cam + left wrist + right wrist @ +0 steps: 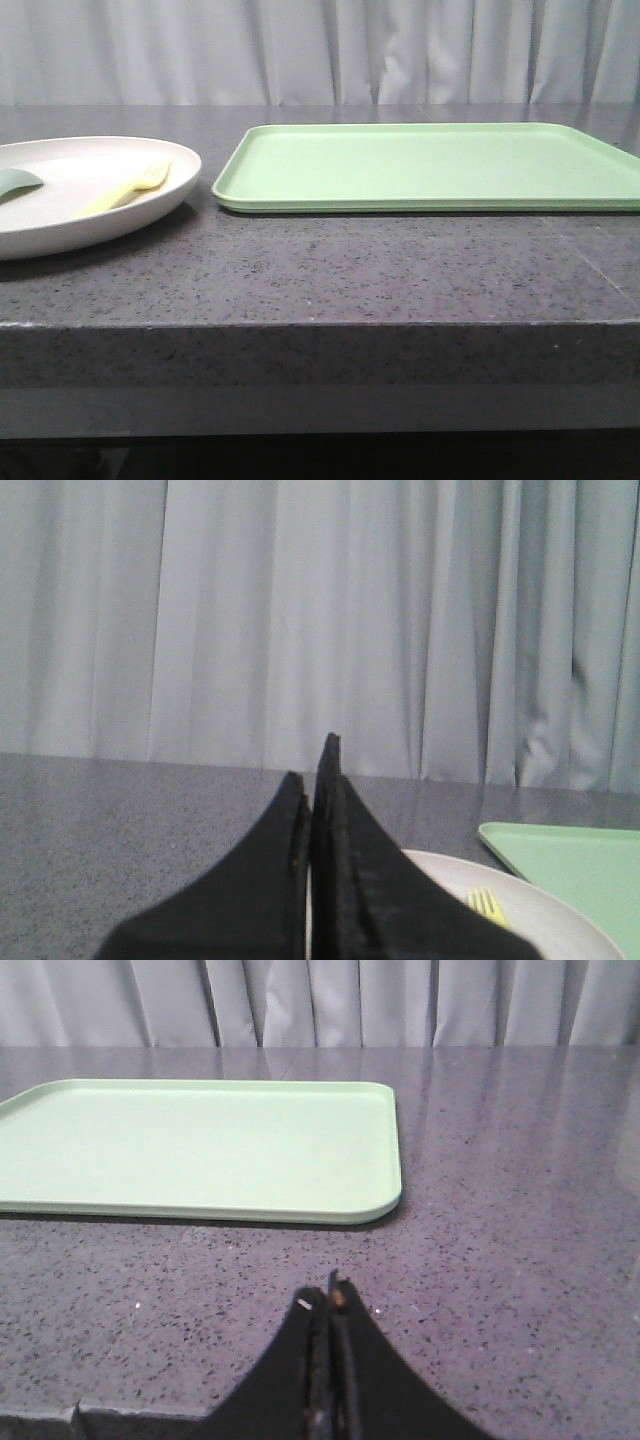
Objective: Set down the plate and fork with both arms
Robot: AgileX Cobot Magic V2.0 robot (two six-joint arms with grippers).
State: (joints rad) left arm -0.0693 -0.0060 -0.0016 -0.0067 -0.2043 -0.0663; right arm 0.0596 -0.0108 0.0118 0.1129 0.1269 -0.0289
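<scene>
Surface (320, 280): dark grey speckled stone, w/ a pale curtain (320, 50) hanging behind it.

Tray (430, 165): flat light-green rectangle w/ rounded corners, nothing on it, lying on the far-right part of the surface in front view. Its near-left corner sits just beside the plate rim, apart from it, w/ a narrow strip of stone between. The right wrist view shows the same tray across open stone, well apart from the right pincer.

Plate (60, 230): round cream-white dish w/ raised rim, on the left of the surface, partly cut off by the frame edge. The left wrist view shows part of its rim & bowl just past the left pincer.

Fork (128, 188): small pale-yellow plastic, lying inside the plate on its right half, tines pointing to the far rim on the tray side, handle toward the plate's middle. In the left wrist view only the tine end shows.

Grey-green piece (18, 181): curved, in the plate at the left frame edge, mostly cut off; apart from the fork.

Left pincer (312, 790): black, closed w/ tips together, holding nothing, well above the table, not touching the plate.

Right pincer (326, 1300): black, closed w/ tips together, holding nothing, above bare stone near the surface's front edge.
</scene>
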